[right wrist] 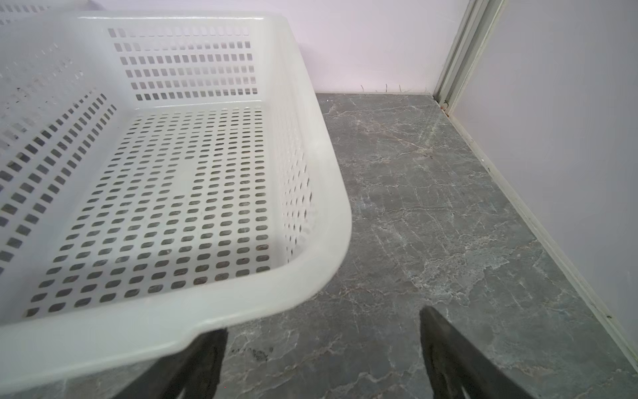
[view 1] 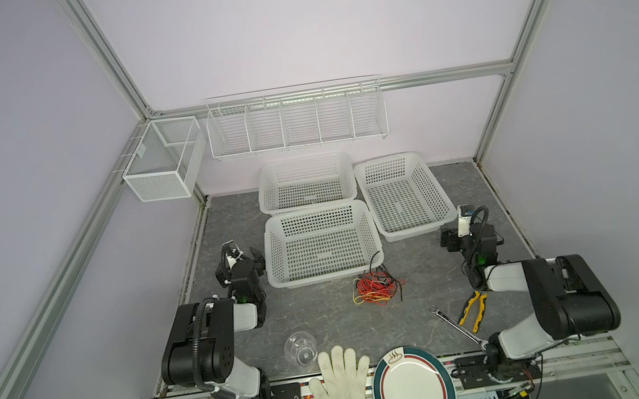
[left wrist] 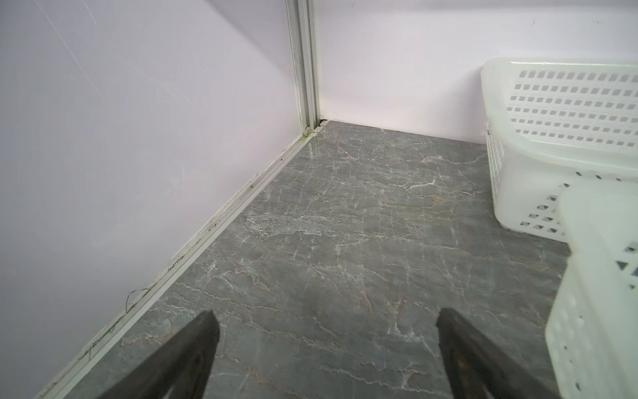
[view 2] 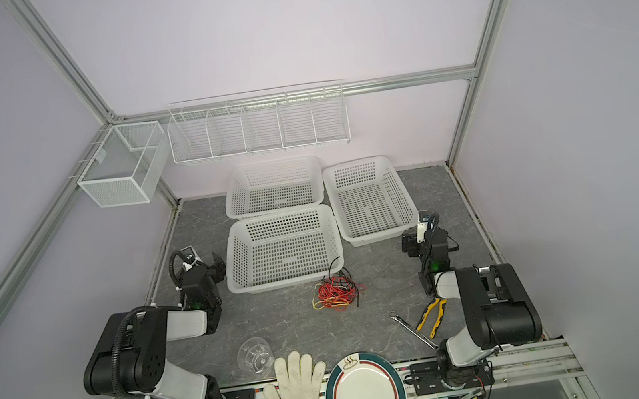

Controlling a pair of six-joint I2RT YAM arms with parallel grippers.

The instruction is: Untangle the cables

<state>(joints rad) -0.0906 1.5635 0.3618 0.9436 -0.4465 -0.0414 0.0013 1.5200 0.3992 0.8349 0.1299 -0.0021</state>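
The cables [view 1: 377,287] [view 2: 336,292] lie in one tangled heap of red, yellow and black strands on the grey marble table, just in front of the near white basket's right corner. One black strand arcs up against that basket's wall. My left gripper [view 1: 255,258] [view 2: 217,264] [left wrist: 326,321] hovers open and empty at the basket's left side, far left of the heap. My right gripper [view 1: 447,240] [view 2: 407,245] [right wrist: 322,328] is open and empty by the right basket's near corner, right of the heap. Neither wrist view shows the cables.
Three white perforated baskets stand at the back: near [view 1: 320,281], far [view 1: 304,160], right [view 1: 410,235]. Along the front lie yellow-handled pliers [view 1: 474,310], a wrench [view 1: 453,323], a clear glass [view 1: 300,347], a white glove [view 1: 344,386] and a plate [view 1: 414,389]. Wire racks [view 1: 295,120] hang on the wall.
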